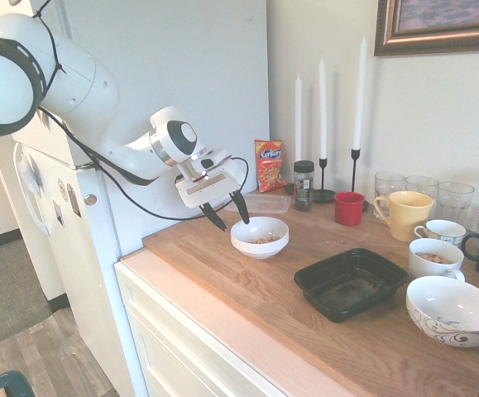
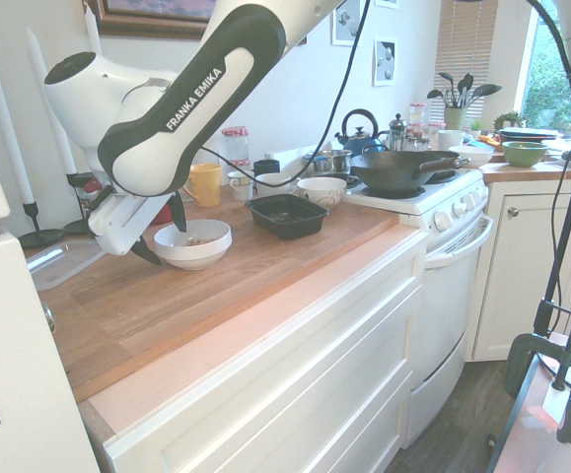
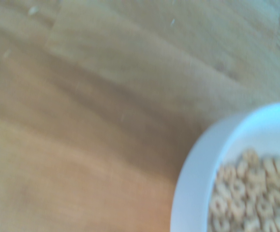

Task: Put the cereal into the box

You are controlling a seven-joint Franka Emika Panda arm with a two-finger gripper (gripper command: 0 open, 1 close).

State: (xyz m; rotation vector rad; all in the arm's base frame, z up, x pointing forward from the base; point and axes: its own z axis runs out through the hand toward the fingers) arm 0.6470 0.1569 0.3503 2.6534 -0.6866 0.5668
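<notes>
The cereal [image 1: 265, 239] [image 3: 248, 193] is a small heap of tan rings in a white bowl [image 1: 259, 236] [image 2: 193, 243] [image 3: 198, 183] on the wooden counter. My gripper [image 1: 229, 212] [image 2: 163, 231] hangs open just above the bowl's near-left rim, its two dark fingers spread and holding nothing. The box [image 1: 351, 284] [image 2: 286, 214], a shallow black tray, sits empty on the counter to the right of the bowl in the first exterior view.
Behind the bowl stand an orange snack bag [image 1: 268, 165], a clear flat container [image 1: 265, 203], a dark jar [image 1: 304, 184] and candles [image 1: 323, 124]. Mugs, glasses and other bowls [image 1: 452, 309] crowd the right end. A stove with a wok [image 2: 403, 169] adjoins the counter.
</notes>
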